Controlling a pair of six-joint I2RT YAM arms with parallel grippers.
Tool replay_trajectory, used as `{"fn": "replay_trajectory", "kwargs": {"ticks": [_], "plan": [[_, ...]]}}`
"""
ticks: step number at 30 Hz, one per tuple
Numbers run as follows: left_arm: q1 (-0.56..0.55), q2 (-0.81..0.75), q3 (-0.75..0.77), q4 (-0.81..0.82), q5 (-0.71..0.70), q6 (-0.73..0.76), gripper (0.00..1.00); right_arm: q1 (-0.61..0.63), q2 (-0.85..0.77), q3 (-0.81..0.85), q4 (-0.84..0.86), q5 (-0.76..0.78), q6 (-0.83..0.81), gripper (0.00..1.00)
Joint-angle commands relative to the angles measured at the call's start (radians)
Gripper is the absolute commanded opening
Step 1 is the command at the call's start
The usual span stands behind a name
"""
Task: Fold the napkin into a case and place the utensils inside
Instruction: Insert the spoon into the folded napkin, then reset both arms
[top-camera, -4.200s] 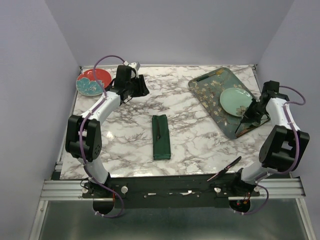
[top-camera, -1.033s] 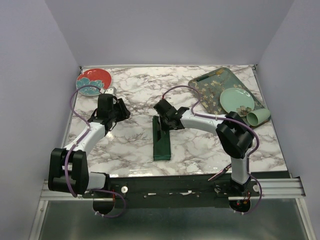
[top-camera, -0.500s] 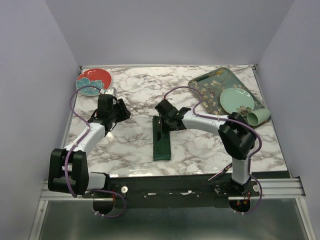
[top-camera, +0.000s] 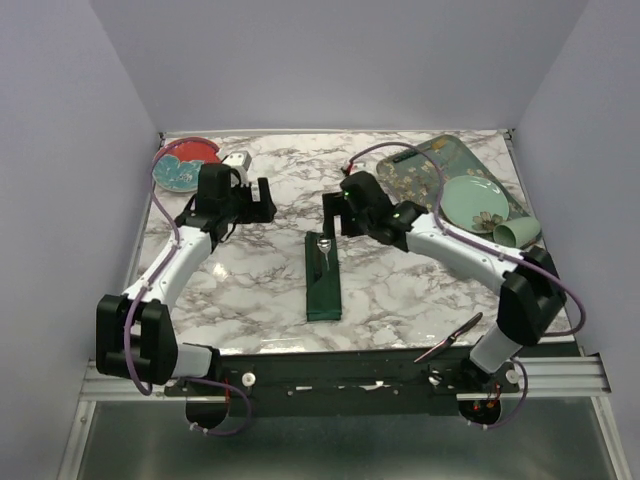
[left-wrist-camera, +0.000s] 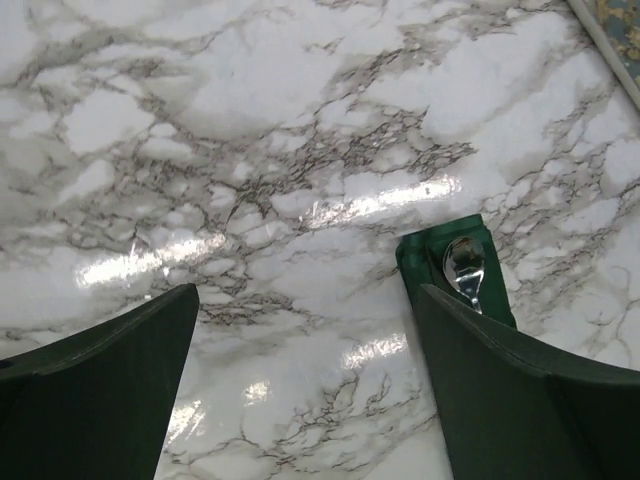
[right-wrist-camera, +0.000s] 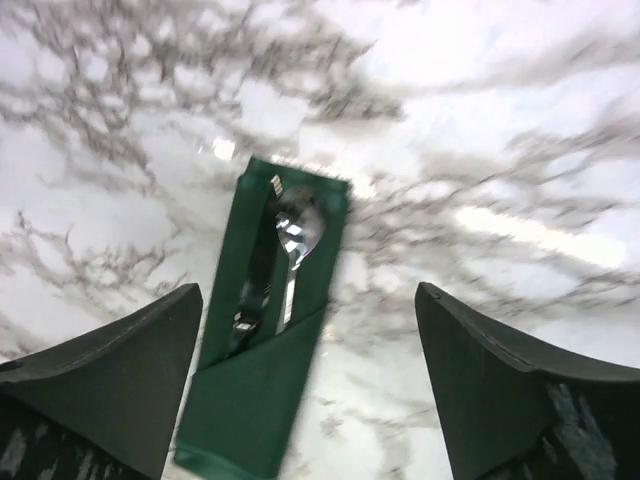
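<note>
The napkin (top-camera: 323, 278) lies folded as a long, narrow dark green case in the middle of the table. The utensils are tucked into its far end: a shiny spoon (top-camera: 324, 245) and a darker piece (right-wrist-camera: 254, 282) beside it. My right gripper (top-camera: 333, 216) hovers just beyond the case's far end, open and holding nothing. In the right wrist view the case (right-wrist-camera: 262, 395) and spoon (right-wrist-camera: 297, 236) lie below the spread right gripper (right-wrist-camera: 308, 300). My left gripper (top-camera: 264, 199) is open to the left of the case, apart from it. The left wrist view shows the case's end (left-wrist-camera: 425, 252) and the spoon (left-wrist-camera: 465, 264) by the right finger (left-wrist-camera: 520, 400).
A red floral plate (top-camera: 178, 166) sits at the far left corner. A teal floral tray (top-camera: 425, 172) at the far right carries a pale green plate (top-camera: 474, 201). A mint cup (top-camera: 515, 235) lies beside it.
Both grippers have opened. The right gripper let go at the case and drew back beyond its far end, and the spoon now shows. The left gripper moved farther back and right.
</note>
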Motion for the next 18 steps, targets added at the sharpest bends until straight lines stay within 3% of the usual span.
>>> {"fn": "replay_trajectory", "kwargs": {"ticks": [1,3,8,14,18], "plan": [[-0.034,0.088,0.220,-0.196,0.038,0.203,0.99,-0.150,-0.161,-0.095,0.074,-0.022,-0.246,1.00],[-0.043,0.157,0.343,-0.300,0.038,0.248,0.99,-0.237,-0.220,-0.133,0.084,-0.039,-0.313,1.00],[-0.046,0.272,0.513,-0.442,-0.179,0.259,0.99,-0.450,-0.380,-0.189,0.045,-0.161,-0.443,1.00],[-0.057,0.264,0.464,-0.424,-0.224,0.266,0.99,-0.592,-0.480,-0.301,0.015,-0.209,-0.508,1.00],[-0.088,0.244,0.447,-0.379,-0.267,0.320,0.99,-0.598,-0.511,-0.330,0.003,-0.205,-0.496,1.00]]}}
